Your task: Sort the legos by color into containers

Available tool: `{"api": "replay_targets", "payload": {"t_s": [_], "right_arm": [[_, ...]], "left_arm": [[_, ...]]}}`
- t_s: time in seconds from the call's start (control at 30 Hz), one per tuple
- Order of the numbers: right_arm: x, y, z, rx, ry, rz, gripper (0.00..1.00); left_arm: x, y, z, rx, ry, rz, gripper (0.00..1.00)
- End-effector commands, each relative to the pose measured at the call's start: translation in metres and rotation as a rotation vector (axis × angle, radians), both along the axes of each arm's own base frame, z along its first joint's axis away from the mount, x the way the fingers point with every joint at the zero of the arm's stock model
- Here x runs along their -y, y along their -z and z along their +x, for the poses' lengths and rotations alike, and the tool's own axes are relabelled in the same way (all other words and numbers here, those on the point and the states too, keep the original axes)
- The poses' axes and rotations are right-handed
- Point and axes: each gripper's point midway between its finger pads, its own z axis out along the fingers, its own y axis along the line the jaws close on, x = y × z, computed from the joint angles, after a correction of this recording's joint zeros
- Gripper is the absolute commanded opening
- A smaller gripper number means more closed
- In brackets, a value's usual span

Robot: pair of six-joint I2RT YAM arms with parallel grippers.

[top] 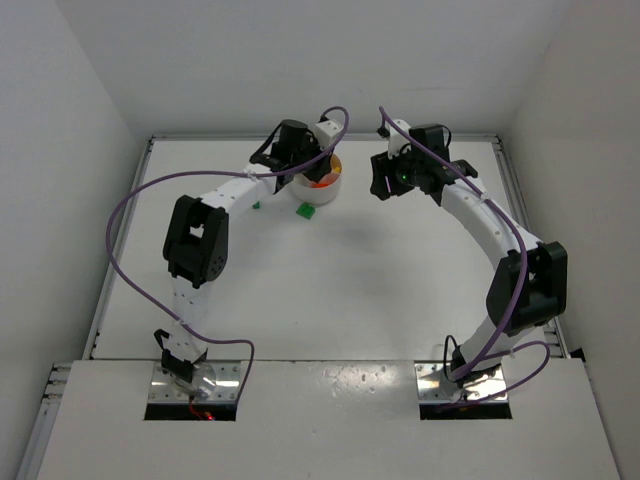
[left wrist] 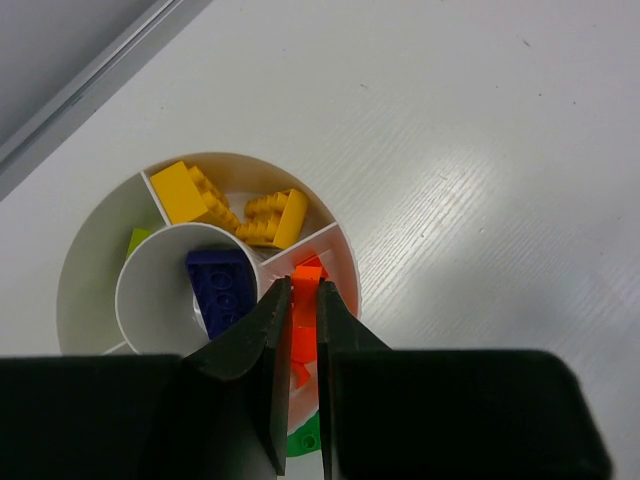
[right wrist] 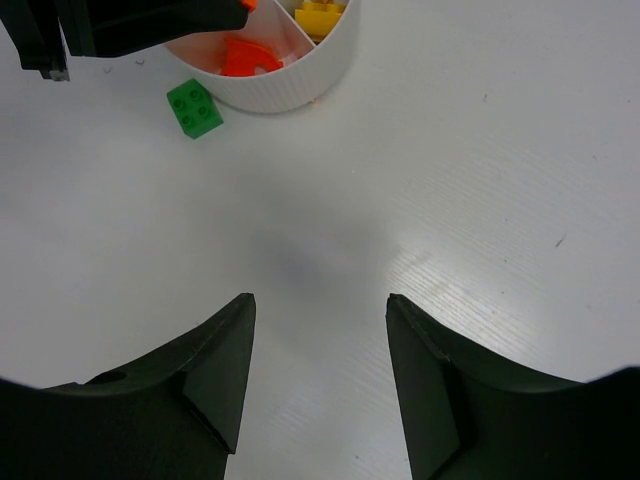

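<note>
White dish [top: 326,193], white table [top: 350,290], white walls [top: 60,120]

The top view overlooks the whole white desk [top: 350,290] from behind; the left wrist view looks down closely on a round white divided plastic dish [left wrist: 88,255], shared from farther off by the right wrist view.
</note>
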Motion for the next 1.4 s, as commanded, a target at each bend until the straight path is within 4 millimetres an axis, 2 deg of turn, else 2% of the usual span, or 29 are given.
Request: {"api": "replay_targets", "payload": {"t_s": [0.0,0.1,0.33,0.57,0.6,0.67,0.7,0.73,0.77,0.8,0.83,0.87,0.9,0.93,1.0,1.03,1.1,1.13,1.2,1.23,1.27,1.33,1.37], "right_arm": [[-0.002,-0.018,0.008,0.056,-0.012,0.019,0.56],[-0.002,-0.021,0.008,0.056,-0.012,0.019,0.56],[-0.004,-0.018,0.008,0.053,-0.019,0.025,0.56],[-0.007,-0.015,0.004,0.03,-0.022,0.049,0.56],[-0.01,-0.013,0.003,0.026,-0.03,0.066,0.56],[-0.021,-0.003,-0.005,-0.004,-0.047,0.1,0.56],[-0.022,0.002,-0.008,-0.012,-0.057,0.106,0.56],[-0.027,0.0,-0.011,-0.006,-0.073,0.114,0.56],[-0.029,0.003,-0.015,-0.03,-0.065,0.134,0.56],[-0.031,0.006,-0.013,-0.032,-0.072,0.14,0.56],[-0.029,0.001,-0.009,-0.025,-0.058,0.149,0.56],[-0.029,0.001,-0.007,-0.032,-0.057,0.147,0.56],[-0.027,0.0,-0.006,-0.038,-0.049,0.159,0.56],[-0.027,0.001,-0.005,-0.045,-0.049,0.157,0.56],[-0.027,0.001,-0.005,-0.045,-0.049,0.157,0.56],[-0.027,0.001,-0.005,-0.045,-0.049,0.157,0.56],[-0.027,0.005,-0.007,-0.054,-0.048,0.155,0.56],[-0.027,0.005,-0.007,-0.054,-0.048,0.155,0.56],[-0.025,0.001,-0.007,-0.043,-0.041,0.151,0.56],[-0.025,0.001,-0.007,-0.043,-0.041,0.151,0.56],[-0.024,0.002,-0.006,-0.041,-0.033,0.145,0.56],[-0.024,0.002,-0.006,-0.041,-0.033,0.145,0.56],[-0.024,0.002,-0.006,-0.041,-0.033,0.145,0.56]], "left_arm": [[0.008,-0.013,0.003,0.032,0.012,-0.011,0.16],[0.008,-0.013,0.003,0.033,0.012,-0.011,0.25],[0.007,-0.016,0.001,0.033,0.012,-0.011,0.33],[0.004,-0.043,-0.003,0.055,-0.014,-0.045,0.36],[-0.006,-0.055,-0.003,0.057,-0.039,-0.068,0.36],[-0.02,-0.063,-0.007,0.038,-0.058,-0.099,0.36],[-0.028,-0.049,-0.016,-0.009,-0.08,-0.101,0.36],[-0.032,-0.059,-0.025,0.0,-0.08,-0.106,0.36],[-0.043,-0.051,-0.031,-0.023,-0.101,-0.09,0.38],[-0.049,-0.026,-0.047,-0.079,-0.104,-0.064,0.41],[-0.054,-0.035,-0.059,-0.07,-0.104,-0.068,0.43],[-0.06,-0.027,-0.067,-0.085,-0.115,-0.055,0.45],[-0.066,-0.023,-0.073,-0.098,-0.132,-0.063,0.48],[-0.073,-0.009,-0.089,-0.129,-0.134,-0.048,0.52],[-0.077,-0.003,-0.097,-0.137,-0.152,-0.061,0.57],[-0.081,0.013,-0.106,-0.175,-0.179,-0.065,0.62],[-0.086,0.017,-0.104,-0.17,-0.238,-0.088,0.74],[-0.088,0.025,-0.108,-0.2,-0.268,-0.106,0.88],[-0.082,0.033,-0.107,-0.203,-0.3,-0.164,0.96],[-0.084,0.042,-0.113,-0.233,-0.312,-0.165,0.99],[-0.08,0.039,-0.109,-0.199,-0.325,-0.189,0.99],[-0.069,0.042,-0.114,-0.181,-0.319,-0.192,0.99],[-0.065,0.049,-0.114,-0.179,-0.316,-0.175,0.99]]}}
